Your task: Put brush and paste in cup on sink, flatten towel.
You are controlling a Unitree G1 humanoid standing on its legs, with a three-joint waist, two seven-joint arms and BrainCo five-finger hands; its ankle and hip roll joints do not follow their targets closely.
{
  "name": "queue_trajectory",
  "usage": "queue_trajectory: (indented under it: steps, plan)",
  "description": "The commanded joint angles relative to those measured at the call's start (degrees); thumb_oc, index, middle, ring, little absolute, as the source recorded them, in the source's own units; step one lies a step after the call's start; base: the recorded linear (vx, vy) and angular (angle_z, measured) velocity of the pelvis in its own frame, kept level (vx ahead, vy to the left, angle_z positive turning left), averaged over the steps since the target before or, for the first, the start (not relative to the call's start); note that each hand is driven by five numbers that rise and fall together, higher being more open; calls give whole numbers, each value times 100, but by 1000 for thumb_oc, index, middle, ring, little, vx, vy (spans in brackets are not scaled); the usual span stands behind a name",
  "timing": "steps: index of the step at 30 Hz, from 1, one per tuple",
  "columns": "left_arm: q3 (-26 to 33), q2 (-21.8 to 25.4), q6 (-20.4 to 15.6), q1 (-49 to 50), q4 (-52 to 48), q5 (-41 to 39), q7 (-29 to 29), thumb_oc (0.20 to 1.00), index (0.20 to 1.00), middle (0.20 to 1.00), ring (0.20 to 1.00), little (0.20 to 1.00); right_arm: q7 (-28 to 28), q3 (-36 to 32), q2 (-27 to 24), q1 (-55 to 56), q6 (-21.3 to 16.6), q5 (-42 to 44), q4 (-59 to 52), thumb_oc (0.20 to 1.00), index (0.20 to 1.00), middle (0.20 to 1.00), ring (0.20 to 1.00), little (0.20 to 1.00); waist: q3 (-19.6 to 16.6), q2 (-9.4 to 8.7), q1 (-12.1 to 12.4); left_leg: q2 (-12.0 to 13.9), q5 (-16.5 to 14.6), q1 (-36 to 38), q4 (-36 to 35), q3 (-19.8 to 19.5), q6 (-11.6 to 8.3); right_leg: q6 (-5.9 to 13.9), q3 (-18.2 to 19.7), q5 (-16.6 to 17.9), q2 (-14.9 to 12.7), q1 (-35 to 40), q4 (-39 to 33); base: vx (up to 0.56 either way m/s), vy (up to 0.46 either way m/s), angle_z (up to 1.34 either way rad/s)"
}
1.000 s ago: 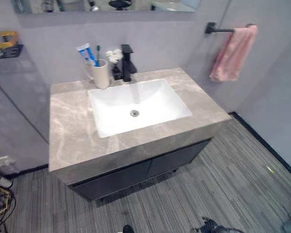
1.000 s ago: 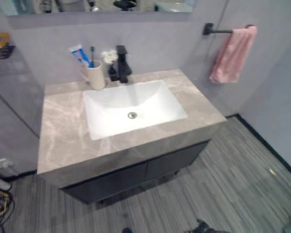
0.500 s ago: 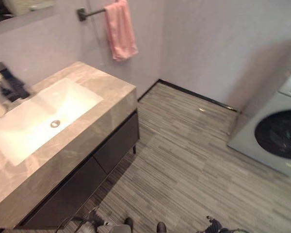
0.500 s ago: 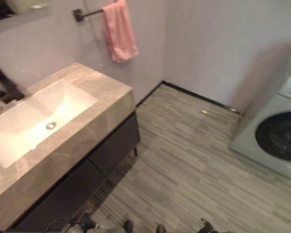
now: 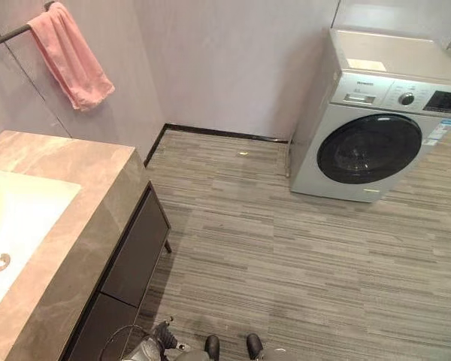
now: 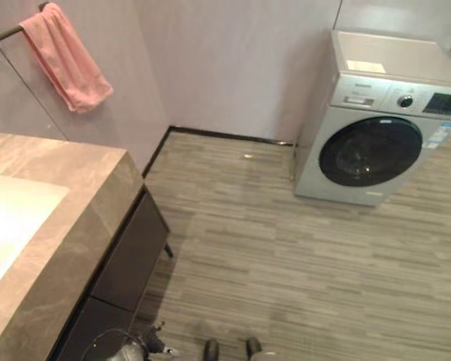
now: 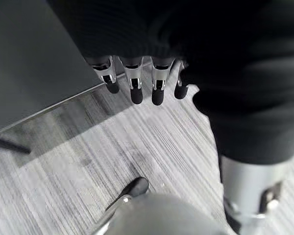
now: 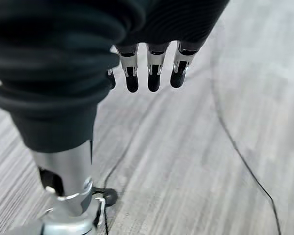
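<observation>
The pink towel (image 5: 69,56) hangs bunched on its wall bar (image 5: 7,35) above the white sink (image 5: 15,226), while both the left hand (image 7: 137,81) and right hand (image 8: 152,68) hang with fingers relaxed, holding nothing.

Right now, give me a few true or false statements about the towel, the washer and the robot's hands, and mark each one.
1. The pink towel hangs bunched on the wall bar. True.
2. The washing machine door stands open. False: its round door is closed.
3. The left hand holds the towel. False: its fingers hang relaxed over the floor, holding nothing.
4. The right hand is empty. True.
5. The towel lies in the sink. False: it is on the bar above the counter.
</observation>
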Motion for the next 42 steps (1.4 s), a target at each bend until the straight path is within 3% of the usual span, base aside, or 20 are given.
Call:
queue_trajectory:
  steps: [1,4,10,14,15,17,18,19,20,24,26,30,33,40,42]
  plan:
    - [471,48,-69,-107,218,-211,22,1000,1000,1000,1000,1000,-16,47,-155,-225,-104,247,-229,1000,1000,1000,1000,1000,-190,-17,157,49,153,-226,-84,58,-245,162,-1500,20,-411,445,-71,43,52,-163]
    - [528,121,-59,-157,235,-120,125,1000,1000,1000,1000,1000,0,-17,-84,-317,-292,776,-553,1000,1000,1000,1000,1000,-237,-27,27,-28,102,48,-50,128,-241,97,-1399,193,-384,648,-529,110,11,-87]
    - [686,42,-175,-170,88,-380,196,1000,1000,1000,1000,1000,-72,33,-121,-301,-481,909,-1089,1000,1000,1000,1000,1000,-436,-12,17,-64,60,292,-149,292,-291,54,-1224,310,-319,1044,-1035,65,-38,-5]
    - [762,45,-321,-154,-430,-819,262,1000,1000,1000,1000,1000,-85,13,-110,-230,-623,1253,-1554,1000,1000,1000,1000,1000,-514,-1,-13,-62,85,361,-183,283,-335,29,-1143,328,-285,1178,-1155,38,-61,-8]
    - [740,124,-406,-73,-1232,-1056,303,1000,1000,1000,1000,1000,-133,-95,-189,-79,-736,1520,-2228,1000,1000,1000,1000,1000,-522,-2,-31,-59,89,340,-114,274,-370,20,-1138,329,-275,1213,-1168,15,-65,-2]
    - [722,145,-433,-36,-1495,-1173,283,1000,1000,1000,1000,1000,-125,-164,-204,-14,-767,1671,-2445,1000,1000,1000,1000,1000,-519,-3,-39,-53,93,318,-61,262,-383,15,-1135,322,-280,1221,-1157,-2,-65,1]
    - [639,364,-501,-28,-2481,-1248,428,1000,1000,1000,1000,1000,-368,-408,-282,29,-918,2004,-3400,1000,1000,1000,1000,1000,-390,29,-95,-18,-22,125,578,253,-423,-24,-1116,123,-254,1097,-698,-24,-44,0]
    - [639,368,-493,-24,-2492,-1249,427,1000,1000,1000,1000,1000,-370,-410,-280,33,-912,2003,-3409,1000,1000,1000,1000,1000,-391,29,-97,-13,-48,96,628,251,-424,-25,-1119,104,-253,1077,-665,-89,-59,0]
    - [662,472,-552,-84,-2904,-1284,554,1000,1000,1000,1000,1000,-413,-468,-300,22,-981,2053,-3691,1000,1000,1000,1000,1000,-231,56,-103,36,-169,-88,1090,242,-440,-81,-1177,-98,-240,914,-163,-112,-27,-3]
    - [767,546,-842,-233,-3516,-1633,926,1000,1000,1000,1000,1000,-547,-492,-242,-15,-1183,2147,-4328,1000,1000,1000,1000,1000,254,47,-114,255,-916,-576,2556,188,-399,-145,-1473,-808,-338,352,1426,-92,-69,11]
    - [528,701,-794,-355,-3689,-954,955,1000,1000,1000,1000,1000,-665,-518,-252,-74,-1198,2019,-4220,1000,1000,1000,1000,1000,315,32,-134,333,-1218,-763,3081,183,-345,-149,-1508,-990,-386,212,1786,31,-30,28]
    - [613,694,-783,-170,-3860,-1329,863,1000,1000,1000,1000,1000,-672,-497,-184,-31,-1099,1964,-3898,1000,1000,1000,1000,1000,234,44,-5,273,-1463,-732,3147,171,-192,-127,-1545,-1037,-445,183,1969,85,33,4]
    - [726,710,-793,-38,-3923,-1445,789,1000,1000,1000,1000,1000,-558,-510,-160,63,-1103,2024,-3818,1000,1000,1000,1000,1000,213,35,32,215,-1420,-675,3001,211,-225,-90,-1565,-944,-481,248,1791,35,53,-7]
    - [797,662,-792,211,-3780,-1554,664,1000,1000,1000,1000,1000,-472,-537,-173,127,-1091,2026,-3652,1000,1000,1000,1000,1000,154,47,93,81,-868,-574,2260,185,-318,31,-1503,-484,-486,386,1002,2,63,1]
    - [804,609,-725,272,-3427,-1567,592,1000,1000,1000,1000,1000,-330,-466,-199,-10,-1055,2147,-3172,1000,1000,1000,1000,1000,205,57,173,-5,-754,-535,2058,198,-292,62,-1436,-427,-513,390,921,-8,149,-6]
